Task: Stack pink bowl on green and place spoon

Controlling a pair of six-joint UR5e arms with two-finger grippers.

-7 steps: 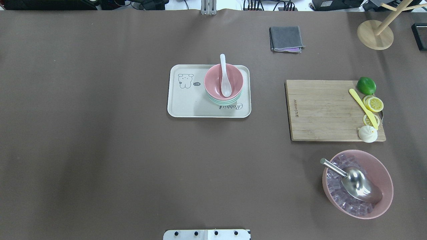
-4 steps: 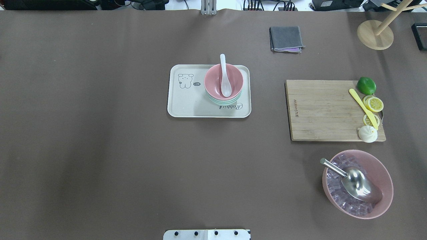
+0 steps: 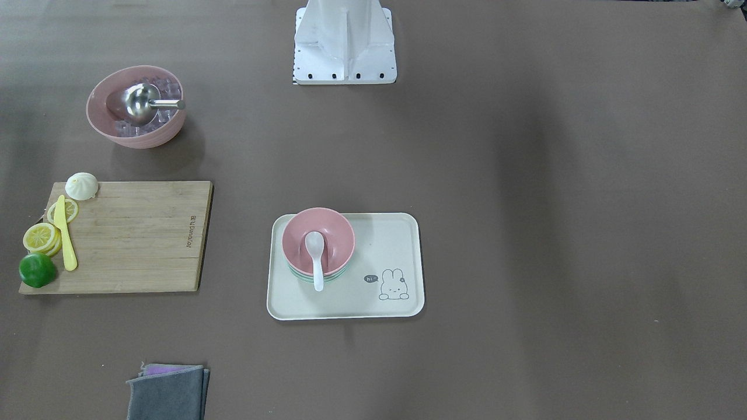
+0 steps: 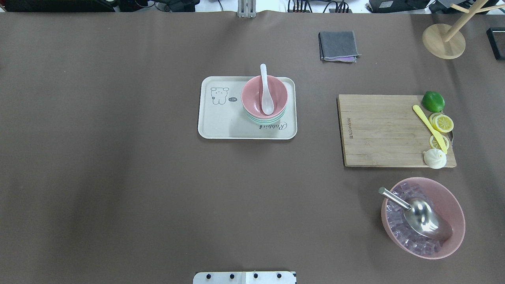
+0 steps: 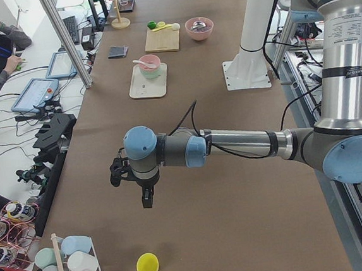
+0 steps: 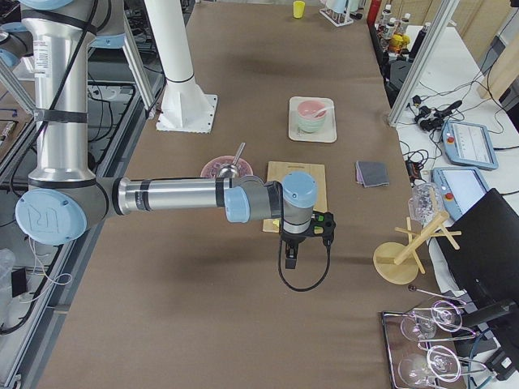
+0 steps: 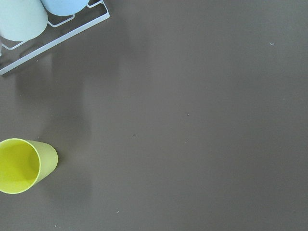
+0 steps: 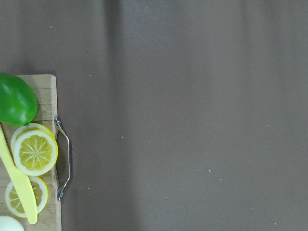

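While both arms reach out over the two ends of the brown table (image 4: 118, 177), the bowls sit alone in the middle. The left arm (image 5: 232, 145) is stretched out low, and the left gripper (image 5: 146, 200) points down over bare table near a yellow cup (image 7: 21, 165). The right arm (image 6: 170, 194) is stretched out at the other end, and the right gripper (image 6: 289, 259) points down just past the wooden board (image 4: 378, 130). Both pincers show only from the side and look small, but they are spread wide open. Neither one is near the bowls.

On the board's end lie a lime (image 4: 433, 101), lemon slices and a yellow knife. Near the board stands a big pink bowl (image 4: 453, 213) of ice with a metal scoop (image 4: 424, 221) in it.

The cream tray (image 4: 221, 122) with a bunny picture lies in the middle of the table. On it the pink bowl (image 4: 276, 96) sits inside the green bowl (image 3: 303, 277), so only a thin green edge peeks out. The white spoon (image 4: 265, 92) lies in the pink bowl, and its handle sticks out over the rim.
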